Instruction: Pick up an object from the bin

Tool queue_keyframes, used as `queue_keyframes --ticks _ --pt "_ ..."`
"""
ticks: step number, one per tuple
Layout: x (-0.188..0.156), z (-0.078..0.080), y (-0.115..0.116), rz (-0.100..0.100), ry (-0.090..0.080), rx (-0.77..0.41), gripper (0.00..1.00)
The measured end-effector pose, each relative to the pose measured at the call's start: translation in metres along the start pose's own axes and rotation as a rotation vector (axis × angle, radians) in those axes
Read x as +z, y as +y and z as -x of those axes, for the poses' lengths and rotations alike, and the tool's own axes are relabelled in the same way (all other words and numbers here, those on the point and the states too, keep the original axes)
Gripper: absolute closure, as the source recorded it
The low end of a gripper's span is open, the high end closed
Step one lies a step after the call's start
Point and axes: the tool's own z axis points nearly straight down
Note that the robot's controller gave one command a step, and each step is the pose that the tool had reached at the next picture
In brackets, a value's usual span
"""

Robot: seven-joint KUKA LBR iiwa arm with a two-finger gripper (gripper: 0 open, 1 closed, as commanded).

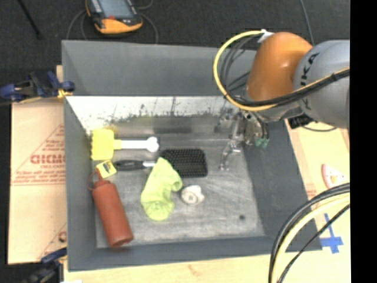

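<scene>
In the bin (159, 69), right rear of the floor, the jaws hang low over bare metal with nothing seen between them; open or closed, can't tell. The likely target is the nearest thing, a black ribbed pad (185, 161) just to their left, lying flat. A green sock (160, 188) touches it. A red bottle (112, 212) lies well apart. The lettering on the arm (330, 81) is cut off, probably KUKA.

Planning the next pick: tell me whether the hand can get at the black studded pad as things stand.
Probably yes. The hand hangs beside the black studded pad, with bare bin floor between them and nothing on top of the pad. Only the green cloth meets its far edge.
</scene>
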Motion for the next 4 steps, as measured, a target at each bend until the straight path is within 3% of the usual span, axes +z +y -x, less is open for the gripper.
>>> queue_keyframes --ticks 1,2,3,4 --pt "0.009 -0.01 0.02 -0.003 0.008 -0.077 0.0" --pt "0.031 -0.01 0.068 0.001 0.006 -0.025 0.0" --pt "0.074 -0.008 0.06 0.001 0.003 0.071 0.0" --pt "0.086 -0.021 0.056 0.002 -0.008 0.19 1.0"
